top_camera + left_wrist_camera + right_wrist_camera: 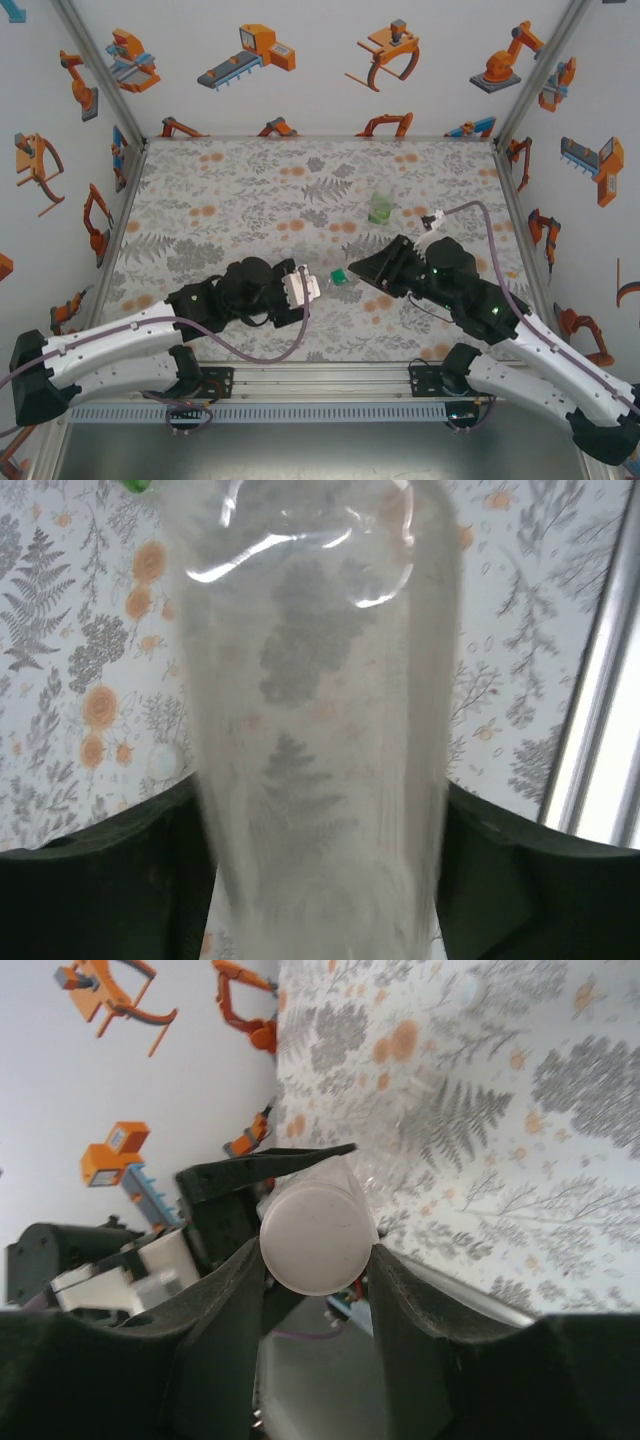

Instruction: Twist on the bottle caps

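Bottle cap (318,1237), a smooth, flat-faced white disc, is pinched between the dark padded fingers of the right gripper (318,1252), over the fern-printed table (520,1110). Facing it, the left gripper (320,810) flanks a clear, glossy bottle (320,630); I cannot tell whether it clamps the bottle.

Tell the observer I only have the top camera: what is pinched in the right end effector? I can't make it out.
Observer: A white cap, its flat round face toward the wrist camera, clamped in the right end effector.
Operator: And on the left?
Observer: A clear bottle stands in the left end effector, the patterned table showing through it. It's blurred, so I cannot tell whether it is gripped.
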Tool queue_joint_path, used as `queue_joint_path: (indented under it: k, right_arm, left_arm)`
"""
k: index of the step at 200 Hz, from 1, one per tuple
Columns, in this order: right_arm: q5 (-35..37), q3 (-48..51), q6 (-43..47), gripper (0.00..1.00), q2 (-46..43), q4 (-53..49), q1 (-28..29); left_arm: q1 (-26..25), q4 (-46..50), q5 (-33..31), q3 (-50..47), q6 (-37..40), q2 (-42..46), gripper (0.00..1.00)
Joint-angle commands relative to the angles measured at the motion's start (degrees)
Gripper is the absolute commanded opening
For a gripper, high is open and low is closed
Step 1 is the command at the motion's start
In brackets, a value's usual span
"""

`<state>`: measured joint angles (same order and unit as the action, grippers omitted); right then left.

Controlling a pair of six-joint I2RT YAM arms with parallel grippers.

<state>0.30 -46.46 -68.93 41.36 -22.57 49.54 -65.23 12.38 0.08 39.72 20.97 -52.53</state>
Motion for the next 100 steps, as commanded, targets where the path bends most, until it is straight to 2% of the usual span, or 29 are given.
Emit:
queue_joint_path:
  k: [1, 12, 21, 62, 100]
  right_arm:
    - [4.7, -2.8, 7.8, 0.00, 2.5, -5.1, -0.4]
    - [5.3, -4.0, 10.3, 0.00, 3.8, -6.1, -0.4]
    - [5.8, -5.1, 12.4, 0.00, 5.0, -7.0, -0.4]
    - [11.8, -10.4, 26.8, 0.00, 12.0, -9.3, -0.4]
    - [17.3, -17.5, 38.8, 0.00, 21.4, -9.2, -1.8]
  left_arm:
    - [1.2, -3.0, 4.6, 1.9, -2.2, 3.4, 0.86]
    - [1.7, -2.8, 4.3, 1.5, -2.5, 4.6, 0.97]
    - [2.0, -2.6, 3.8, 1.2, -2.7, 5.4, 1.00]
    - [2.8, -0.5, 1.2, 1.2, -4.8, 8.7, 1.00]
    - [5.9, 4.5, -1.8, 4.8, -15.9, 7.0, 0.97]
